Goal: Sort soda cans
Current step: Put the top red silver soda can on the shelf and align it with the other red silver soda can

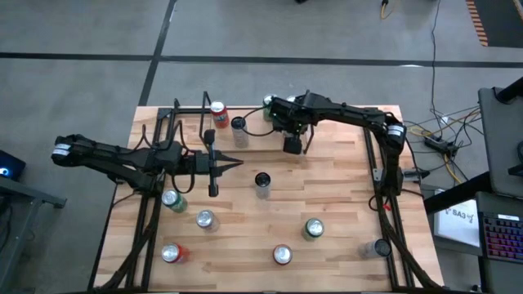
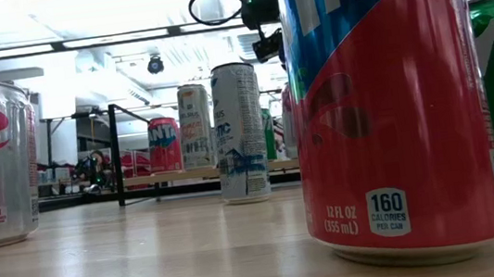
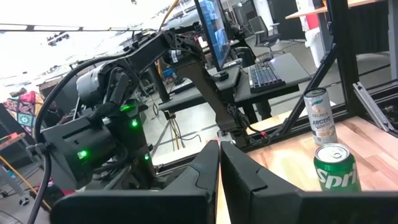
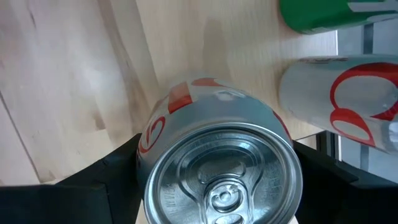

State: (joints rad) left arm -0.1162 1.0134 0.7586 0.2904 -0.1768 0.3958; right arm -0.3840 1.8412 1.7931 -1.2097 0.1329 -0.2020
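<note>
My right gripper (image 1: 292, 144) stands at the far middle of the table, its fingers on either side of a silver can with red marks (image 4: 217, 155), seen from above in the right wrist view. In the high view the gripper hides this can. My left gripper (image 1: 233, 165) (image 3: 219, 180) is shut and empty above the table's left middle, pointing toward the right. Other soda cans stand upright on their bases: a red one (image 1: 218, 114), a tall silver one (image 1: 239, 126) and a green one (image 1: 268, 104) at the far side, and a tall dark-topped one (image 1: 262, 181) in the middle. My right gripper holds the silver can by its side wall just below the top rim (image 4: 146, 155), one finger (image 4: 115, 171) on each side. The fingers come from above, pointing down. The can stands upright in the hold; whether its base is on the table I cannot tell.
Several cans stand along the near half: green (image 1: 173, 200), silver (image 1: 205, 219), red (image 1: 172, 253), red (image 1: 282, 255), green (image 1: 313, 229), silver (image 1: 378, 247). Beside the held can stand a green can (image 4: 323, 12) and a second silver-red can (image 4: 342, 99). Bare wood lies at the right middle (image 1: 343, 180).
</note>
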